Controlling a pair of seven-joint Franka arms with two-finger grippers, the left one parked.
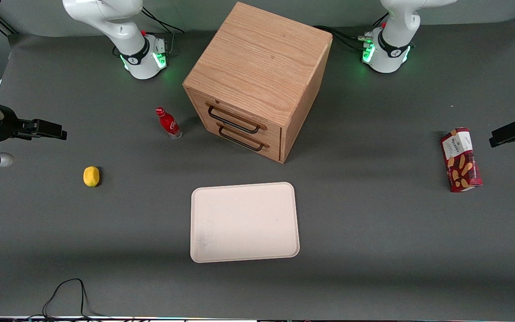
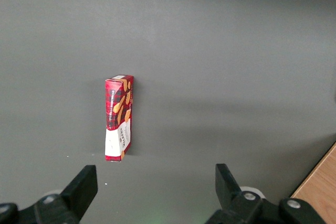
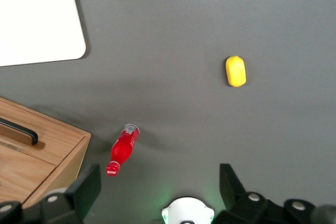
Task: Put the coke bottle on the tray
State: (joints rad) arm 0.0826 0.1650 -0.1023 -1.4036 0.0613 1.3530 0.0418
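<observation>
The coke bottle (image 1: pixel 168 123), small and red with a red cap, stands upright on the grey table close beside the wooden cabinet, farther from the front camera than the tray. It also shows in the right wrist view (image 3: pixel 122 150). The cream-white tray (image 1: pixel 244 221) lies flat and bare, nearer the front camera than the cabinet; one corner of it shows in the right wrist view (image 3: pixel 37 19). My right gripper (image 1: pixel 58 131) hangs high toward the working arm's end of the table, well apart from the bottle. It is open and empty (image 3: pixel 159 188).
A wooden cabinet (image 1: pixel 257 80) with two black-handled drawers stands mid-table; its corner shows in the right wrist view (image 3: pixel 37 156). A yellow lemon (image 1: pixel 91 176) lies toward the working arm's end. A red biscuit box (image 1: pixel 461 159) lies toward the parked arm's end. A black cable (image 1: pixel 67 290) loops at the front edge.
</observation>
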